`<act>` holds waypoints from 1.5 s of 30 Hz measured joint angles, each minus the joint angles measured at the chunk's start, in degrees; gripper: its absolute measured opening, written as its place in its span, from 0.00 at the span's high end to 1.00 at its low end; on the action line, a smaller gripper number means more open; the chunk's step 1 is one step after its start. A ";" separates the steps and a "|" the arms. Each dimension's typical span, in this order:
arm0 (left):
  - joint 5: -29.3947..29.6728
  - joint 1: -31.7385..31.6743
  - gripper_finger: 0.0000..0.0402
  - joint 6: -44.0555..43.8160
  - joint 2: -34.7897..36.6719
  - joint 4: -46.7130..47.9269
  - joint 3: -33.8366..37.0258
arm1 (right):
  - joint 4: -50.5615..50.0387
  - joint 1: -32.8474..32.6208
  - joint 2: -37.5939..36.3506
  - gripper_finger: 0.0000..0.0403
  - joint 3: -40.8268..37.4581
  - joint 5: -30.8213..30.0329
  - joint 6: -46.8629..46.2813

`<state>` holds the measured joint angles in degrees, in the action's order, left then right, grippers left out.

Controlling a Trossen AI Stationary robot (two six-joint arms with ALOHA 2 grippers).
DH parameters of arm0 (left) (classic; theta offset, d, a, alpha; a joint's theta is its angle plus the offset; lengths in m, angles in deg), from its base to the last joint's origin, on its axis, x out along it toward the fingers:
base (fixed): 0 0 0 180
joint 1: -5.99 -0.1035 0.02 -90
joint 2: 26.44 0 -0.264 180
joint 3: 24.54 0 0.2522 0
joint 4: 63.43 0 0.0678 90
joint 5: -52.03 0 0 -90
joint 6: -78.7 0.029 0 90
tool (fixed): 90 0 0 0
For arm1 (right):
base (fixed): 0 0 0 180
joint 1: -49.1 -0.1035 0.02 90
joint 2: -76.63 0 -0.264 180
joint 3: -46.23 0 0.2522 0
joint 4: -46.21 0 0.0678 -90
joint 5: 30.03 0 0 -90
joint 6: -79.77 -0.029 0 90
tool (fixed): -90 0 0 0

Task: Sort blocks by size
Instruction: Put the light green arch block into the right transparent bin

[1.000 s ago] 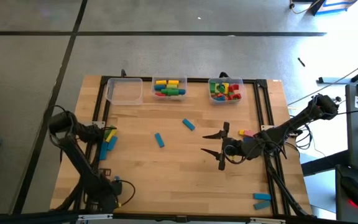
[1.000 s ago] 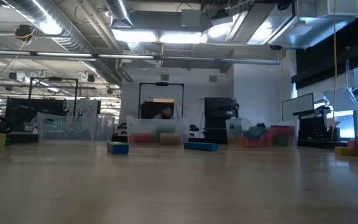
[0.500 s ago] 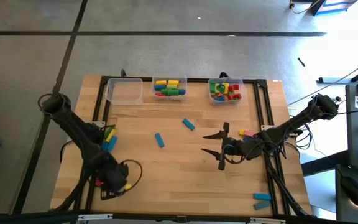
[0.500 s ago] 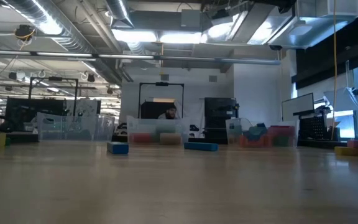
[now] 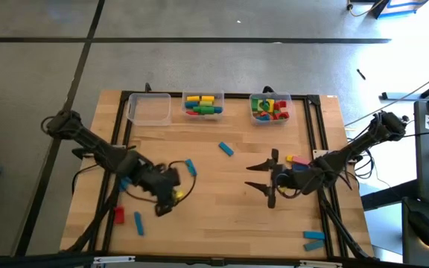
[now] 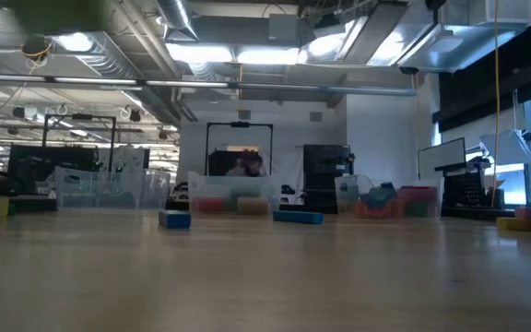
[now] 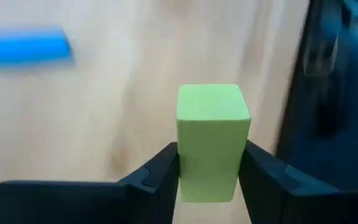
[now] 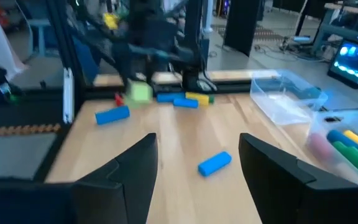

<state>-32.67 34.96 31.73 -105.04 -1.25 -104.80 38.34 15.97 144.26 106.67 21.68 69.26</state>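
Three clear bins sit along the far edge of the wooden surface [image 5: 222,216]: an empty bin [image 5: 149,109], a middle bin [image 5: 203,104] and a right bin [image 5: 270,107], both holding coloured blocks. Two loose blue blocks [image 5: 226,149] lie mid-surface, between the arms. A red block [image 5: 119,215] and a blue one lie near the left front edge. The left claw [image 5: 171,195] hangs over the left half, its fingers [image 7: 157,177] clamped on a yellow-green block [image 7: 211,140]. The right claw [image 5: 263,176] hovers right of centre, fingers apart, holding nothing.
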 joint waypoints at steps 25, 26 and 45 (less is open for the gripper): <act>8.65 -30.32 0.66 38.98 -24.32 -64.87 -0.04 | 10.06 -0.98 0.09 0.45 0.52 -7.65 8.06; 8.23 -31.44 0.65 39.23 -26.08 -67.37 -0.43 | 10.96 -0.98 0.07 0.45 0.52 -7.67 9.14; 7.20 -47.12 0.65 43.35 -55.84 -71.46 -32.12 | 11.14 -0.98 0.07 0.45 0.52 -7.80 12.70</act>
<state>-25.47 -12.17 75.08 -160.88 -72.71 -136.93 49.48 14.99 144.33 107.19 13.88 81.96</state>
